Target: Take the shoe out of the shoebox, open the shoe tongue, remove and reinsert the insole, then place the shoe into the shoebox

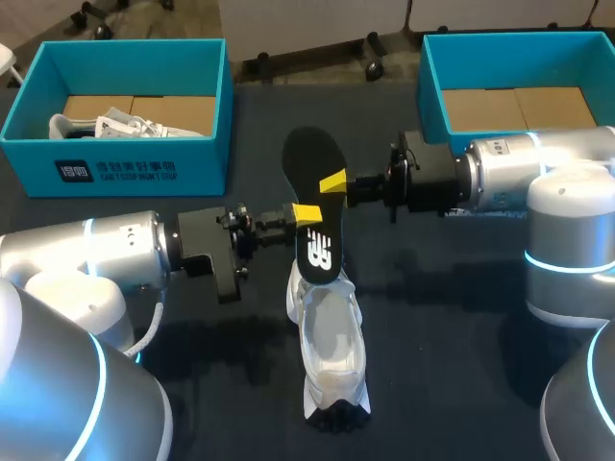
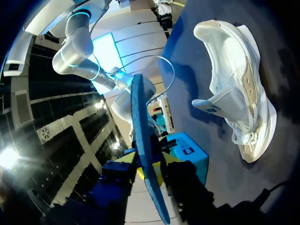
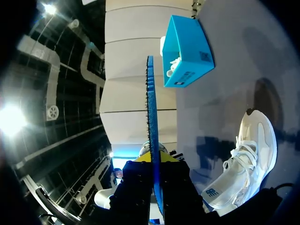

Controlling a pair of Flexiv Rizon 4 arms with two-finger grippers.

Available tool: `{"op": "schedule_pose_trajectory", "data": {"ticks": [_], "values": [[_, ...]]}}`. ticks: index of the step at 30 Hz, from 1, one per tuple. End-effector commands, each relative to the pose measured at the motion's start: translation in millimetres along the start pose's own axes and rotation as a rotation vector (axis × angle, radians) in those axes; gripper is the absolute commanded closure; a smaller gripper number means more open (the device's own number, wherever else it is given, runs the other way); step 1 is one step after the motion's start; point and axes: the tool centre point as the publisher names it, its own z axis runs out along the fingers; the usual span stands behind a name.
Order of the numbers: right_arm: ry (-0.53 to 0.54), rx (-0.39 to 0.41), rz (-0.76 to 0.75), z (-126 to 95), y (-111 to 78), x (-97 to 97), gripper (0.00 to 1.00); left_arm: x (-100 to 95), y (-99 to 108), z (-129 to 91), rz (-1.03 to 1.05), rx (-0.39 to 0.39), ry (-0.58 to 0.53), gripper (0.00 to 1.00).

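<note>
A black insole [image 1: 312, 158] hangs in the air over the table's middle, its lower end just above a white shoe [image 1: 332, 346] that lies on the dark table. My right gripper [image 1: 333, 181] comes in from the right and is shut on the insole's edge. In the right wrist view the insole [image 3: 151, 108] runs edge-on between its fingers, with the shoe [image 3: 248, 154] off to one side. My left gripper [image 1: 307, 213] sits at the insole's lower part. In the left wrist view its yellow tips flank the insole [image 2: 140, 131] loosely, open, with the shoe [image 2: 234, 84] beside it.
A blue shoebox [image 1: 144, 163] at the back left holds another white shoe [image 1: 106, 125]. A second blue shoebox [image 1: 432, 86] stands at the back right, behind my right arm. Bare table lies to both sides of the shoe.
</note>
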Motion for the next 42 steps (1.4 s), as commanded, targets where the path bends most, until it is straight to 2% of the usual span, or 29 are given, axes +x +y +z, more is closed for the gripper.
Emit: {"op": "schedule_pose_trajectory", "data": {"ticks": [1, 5, 6, 10, 12, 14, 26, 28, 29, 31, 32, 34, 36, 37, 42], "values": [[0.000, 0.002, 0.001, -5.4, -2.3, -3.0, 1.00, -10.1, -0.1, -34.4, -0.010, 0.014, 0.065, 0.00], [-0.005, 0.008, 0.005, -8.3, -4.4, -5.6, 1.00, -11.3, 7.7, -58.5, -0.025, 0.024, 0.139, 0.00], [-0.006, 0.011, 0.006, -9.9, -5.7, -7.3, 1.00, -12.4, 12.9, -70.1, -0.037, 0.033, 0.183, 0.00], [-0.004, 0.017, 0.010, -12.5, -9.0, -13.1, 1.00, -15.1, 20.3, -91.1, -0.049, 0.061, 0.304, 0.00], [0.002, 0.020, 0.009, -13.2, -10.6, -15.7, 1.00, -15.8, 24.7, -99.8, -0.056, 0.099, 0.367, 0.00], [0.008, 0.022, 0.017, -13.5, -12.2, -17.7, 1.00, -15.8, 33.7, -105.9, 0.053, 0.140, 0.471, 0.00], [0.013, 0.024, 0.030, -14.9, -15.6, -22.0, 1.00, -15.8, 33.7, -105.9, 0.053, 0.140, 0.471, 0.00], [0.013, 0.024, 0.030, -14.9, -15.6, -22.0, 1.00, -28.9, 48.3, -109.4, 0.056, 0.171, 0.552, 0.00], [0.013, 0.024, 0.030, -14.9, -15.6, -22.0, 1.00, -37.3, 56.3, -110.6, 0.044, 0.217, 0.605, 0.00], [0.013, 0.024, 0.030, -14.9, -15.6, -22.0, 1.00, -53.2, 67.0, -114.9, 0.092, 0.224, 0.604, 0.00], [0.013, 0.024, 0.030, -14.9, -15.6, -22.0, 1.00, -64.2, 75.0, -117.5, 0.113, 0.253, 0.641, 0.00], [0.013, 0.024, 0.030, -14.9, -15.6, -22.0, 1.00, -76.9, 88.0, -120.1, 0.136, 0.249, 0.688, 0.00], [0.013, 0.024, 0.030, -14.9, -15.6, -22.0, 1.00, -83.3, 97.8, -119.6, 0.110, 0.299, 0.730, 0.00], [0.013, 0.024, 0.030, -14.9, -15.6, -22.0, 1.00, -86.0, 105.6, -118.6, 0.116, 0.284, 0.774, 0.00], [0.013, 0.024, 0.030, -14.9, -15.6, -22.0, 1.00, -94.9, 125.9, -114.3, 0.066, 0.313, 0.870, 0.00]]}}
